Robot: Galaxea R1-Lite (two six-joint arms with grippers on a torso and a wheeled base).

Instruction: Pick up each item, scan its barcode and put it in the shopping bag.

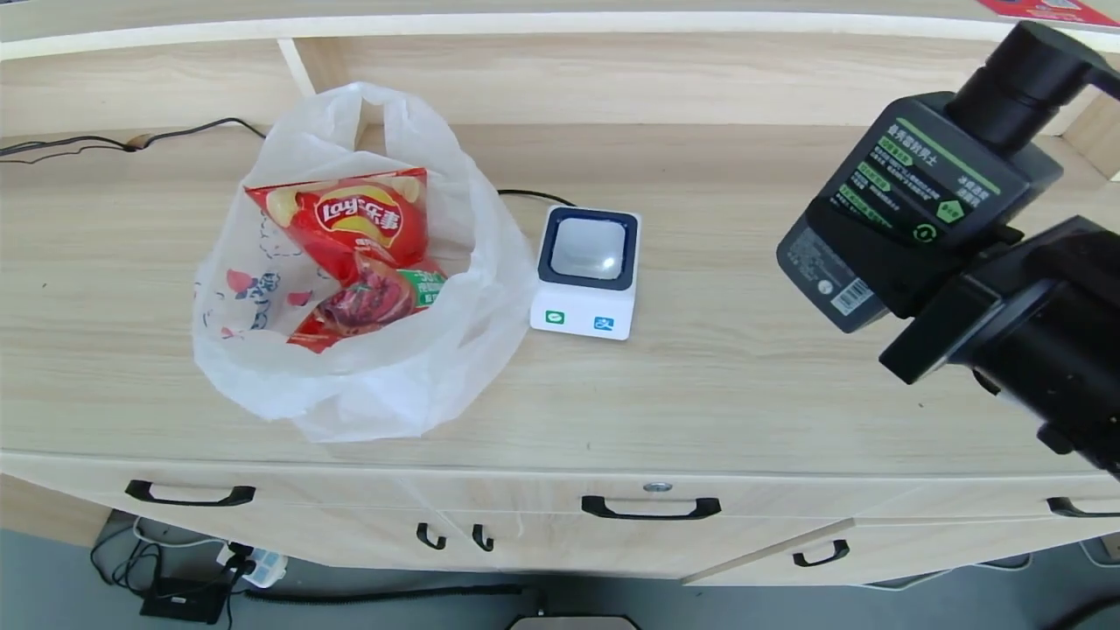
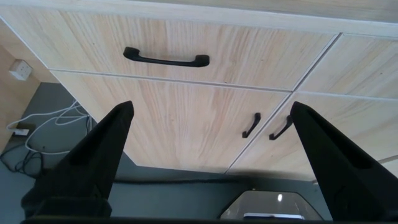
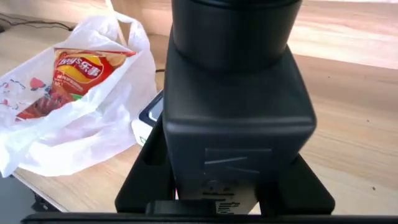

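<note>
The right gripper (image 1: 962, 271) is clamped around a dark pump-top bottle (image 1: 910, 201), one finger on either side of its body, and holds it tilted in the air above the counter (image 1: 744, 394). The bottle's barcode (image 1: 850, 297) is on the face turned up toward the head camera. Toward the robot's left, below the gripper, the white scanner (image 1: 586, 271) stands on the counter. Beyond the scanner, farther from the gripper, is the open shopping bag (image 1: 350, 385), touching or nearly touching the scanner. In it lie a red crisp packet (image 1: 350, 214) and a second red packet (image 1: 367, 302).

The left gripper (image 2: 211, 162) is spread wide and holds nothing. It is in front of the drawer fronts (image 2: 186, 118), higher than the black handles (image 2: 165, 60).
</note>
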